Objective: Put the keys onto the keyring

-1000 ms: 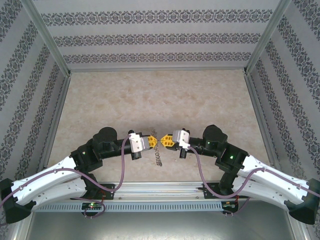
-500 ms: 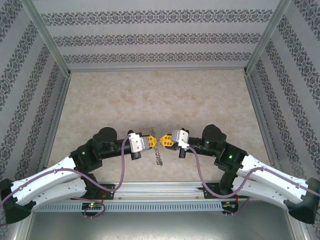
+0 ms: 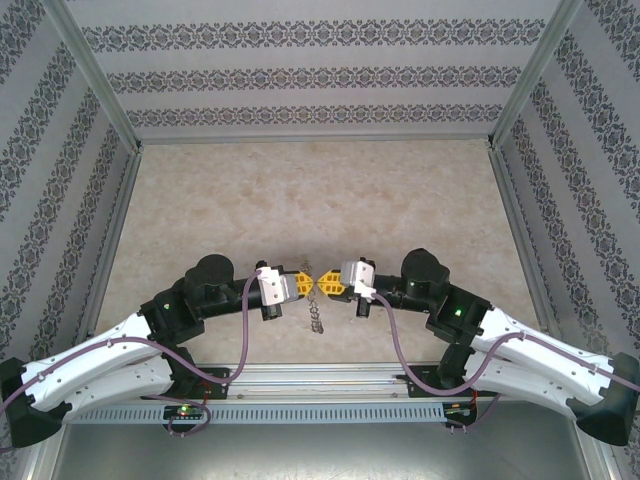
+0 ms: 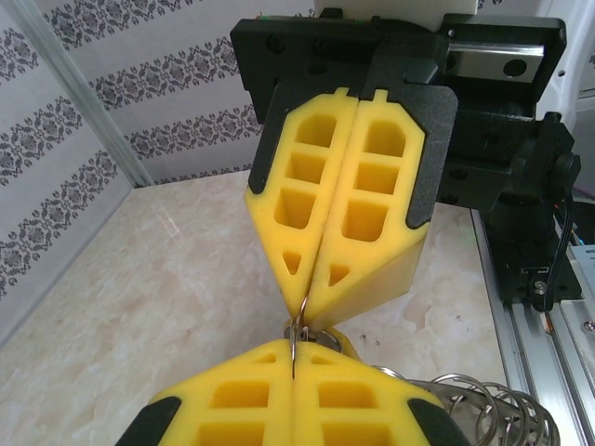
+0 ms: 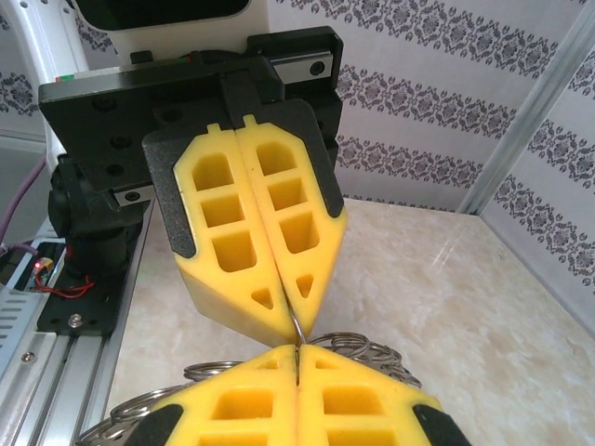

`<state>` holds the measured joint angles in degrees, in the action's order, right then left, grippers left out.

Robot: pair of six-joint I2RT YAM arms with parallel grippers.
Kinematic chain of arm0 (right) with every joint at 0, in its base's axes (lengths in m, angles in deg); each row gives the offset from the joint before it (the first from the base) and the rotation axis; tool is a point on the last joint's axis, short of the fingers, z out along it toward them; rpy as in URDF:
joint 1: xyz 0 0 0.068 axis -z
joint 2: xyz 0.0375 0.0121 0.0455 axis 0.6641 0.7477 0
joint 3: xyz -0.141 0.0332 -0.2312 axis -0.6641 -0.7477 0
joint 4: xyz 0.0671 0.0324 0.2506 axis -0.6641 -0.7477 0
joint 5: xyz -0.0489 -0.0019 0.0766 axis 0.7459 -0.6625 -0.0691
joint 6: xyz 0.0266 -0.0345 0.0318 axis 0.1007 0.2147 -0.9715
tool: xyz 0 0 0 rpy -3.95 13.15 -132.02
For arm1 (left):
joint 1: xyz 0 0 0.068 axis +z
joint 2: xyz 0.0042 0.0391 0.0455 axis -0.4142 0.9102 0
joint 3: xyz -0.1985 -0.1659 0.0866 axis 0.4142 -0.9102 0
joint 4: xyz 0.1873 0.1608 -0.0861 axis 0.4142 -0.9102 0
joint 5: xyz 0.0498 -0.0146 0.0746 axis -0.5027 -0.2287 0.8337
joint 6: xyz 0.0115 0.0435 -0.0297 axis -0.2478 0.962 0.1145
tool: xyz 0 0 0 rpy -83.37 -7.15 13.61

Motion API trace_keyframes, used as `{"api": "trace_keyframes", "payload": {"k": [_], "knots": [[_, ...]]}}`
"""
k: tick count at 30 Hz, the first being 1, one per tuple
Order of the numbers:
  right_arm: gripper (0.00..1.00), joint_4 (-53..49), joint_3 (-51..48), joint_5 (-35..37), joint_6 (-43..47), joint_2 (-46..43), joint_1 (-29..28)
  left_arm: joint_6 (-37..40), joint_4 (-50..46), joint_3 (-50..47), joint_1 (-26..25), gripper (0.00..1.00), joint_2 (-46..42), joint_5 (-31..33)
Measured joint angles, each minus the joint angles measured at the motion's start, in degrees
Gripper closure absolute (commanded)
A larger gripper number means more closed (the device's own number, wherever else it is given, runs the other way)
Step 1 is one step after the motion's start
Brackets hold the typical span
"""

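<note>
Right hand [image 3: 327, 284] edged left, tip-to-tip with left hand [image 3: 303, 284], keyring [image 3: 316, 318] pinched between.

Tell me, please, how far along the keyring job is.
Done: the left gripper and right gripper are shut tip to tip on one thin loop of the keyring. In hand: its other loops hang loose. Left: no key is recognisable; threading looks yet to come.

The left gripper [image 4: 294, 358] and the right gripper [image 4: 304, 305] both have bright yellow foam pads [image 4: 372, 186] backed by black plates, and the keyring [image 4: 483, 404] is silvery-grey wire loops. The table [image 3: 320, 200] is pale beige with faint marbled veining. The walls [image 3: 320, 75] are white with bands of dark grey floral ornament.
</note>
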<state>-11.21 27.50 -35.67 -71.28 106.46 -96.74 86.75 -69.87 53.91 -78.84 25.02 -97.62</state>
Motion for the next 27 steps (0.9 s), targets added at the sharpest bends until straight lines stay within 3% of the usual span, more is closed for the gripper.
{"api": "trace_keyframes", "payload": {"k": [27], "knots": [[1.00, -3.65, 0.28, -1.40, 2.80, 0.13, 0.02, -0.44, -1.92, 0.28, 0.00, 1.00, 1.55, -0.96]]}}
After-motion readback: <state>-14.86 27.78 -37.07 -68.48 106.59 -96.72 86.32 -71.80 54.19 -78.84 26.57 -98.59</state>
